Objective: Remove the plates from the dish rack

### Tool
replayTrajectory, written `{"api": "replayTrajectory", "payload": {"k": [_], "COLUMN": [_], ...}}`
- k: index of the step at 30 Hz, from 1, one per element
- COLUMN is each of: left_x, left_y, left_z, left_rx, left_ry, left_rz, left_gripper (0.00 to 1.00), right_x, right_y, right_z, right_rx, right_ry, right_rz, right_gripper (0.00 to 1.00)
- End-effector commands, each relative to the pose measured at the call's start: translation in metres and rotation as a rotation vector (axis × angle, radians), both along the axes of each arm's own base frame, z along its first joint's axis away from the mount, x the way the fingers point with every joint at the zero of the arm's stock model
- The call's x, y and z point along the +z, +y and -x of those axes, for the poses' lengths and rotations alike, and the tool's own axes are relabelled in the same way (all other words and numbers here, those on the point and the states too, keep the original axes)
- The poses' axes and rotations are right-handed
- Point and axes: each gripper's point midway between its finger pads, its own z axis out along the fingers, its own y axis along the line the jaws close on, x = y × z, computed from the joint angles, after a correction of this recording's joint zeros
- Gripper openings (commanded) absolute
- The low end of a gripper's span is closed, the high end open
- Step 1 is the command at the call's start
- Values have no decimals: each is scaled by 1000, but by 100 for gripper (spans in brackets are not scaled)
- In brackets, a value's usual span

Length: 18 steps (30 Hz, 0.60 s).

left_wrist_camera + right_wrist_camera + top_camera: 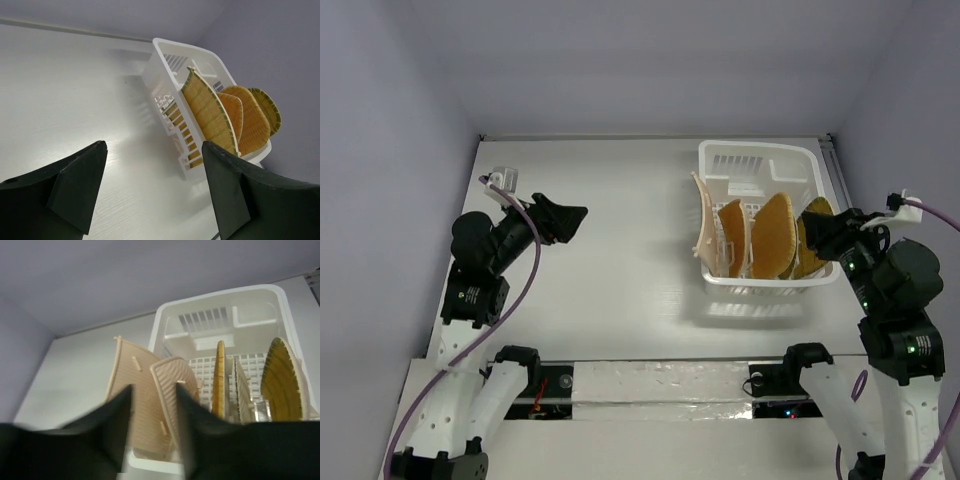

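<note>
Left fingers (75,190) gape empty, well apart from the dish rack (760,148); right fingers (100,440), parted and empty, hover by its plates (772,235).

One dish rack (757,146) is showing. Four plates (207,107) are standing on edge inside the dish rack, going by what is showing apart. A further thin edge among them, in the right wrist view, may be a fifth; it cannot be told. Two grippers are showing: the left gripper (577,222) well to the left of the dish rack, the right gripper (810,228) at its right side.
</note>
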Motion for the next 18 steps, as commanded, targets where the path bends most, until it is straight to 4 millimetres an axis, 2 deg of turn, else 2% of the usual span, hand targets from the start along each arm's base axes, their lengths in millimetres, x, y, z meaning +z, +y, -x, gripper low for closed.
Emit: {"api": "replayTrajectory", "payload": {"k": [1,4,5,8,9,11,12,14,16,18], "left_x": [14,9,6,-4,-13,-21,-32,-38,-45,-56], "left_y": [-5,-8,-10,-16,-20,-18,-15,-13,-14,-12], "left_z": [9,18,23,29,32,30,27,27,27,26], "left_rx": [-47,-91,-111,-132,-147,-117,-93,-62,-58,-51], "left_ry": [-80,-84,-83,-70,-54,-41,-15,-5,6,20], "left_rz": [-27,-54,-56,-79,-86,-86,-86,-85,-93,-107], "left_gripper": [72,63,54,39,24,5,0,0,0,0], "right_x": [6,6,11,12,11,12,12,14,12,20], "right_y": [0,-6,-7,-2,0,5,6,2,6,14], "right_z": [2,0,-1,0,-3,-8,-12,-25,-38,-43], "right_rx": [6,-16,-18,7,17,39,45,19,11,18], "right_ry": [10,48,55,78,86,85,92,131,175,177], "right_rz": [29,70,77,75,69,58,65,95,128,133], "right_gripper": [29,0,0,0,0,0,0,0,0,0]}}
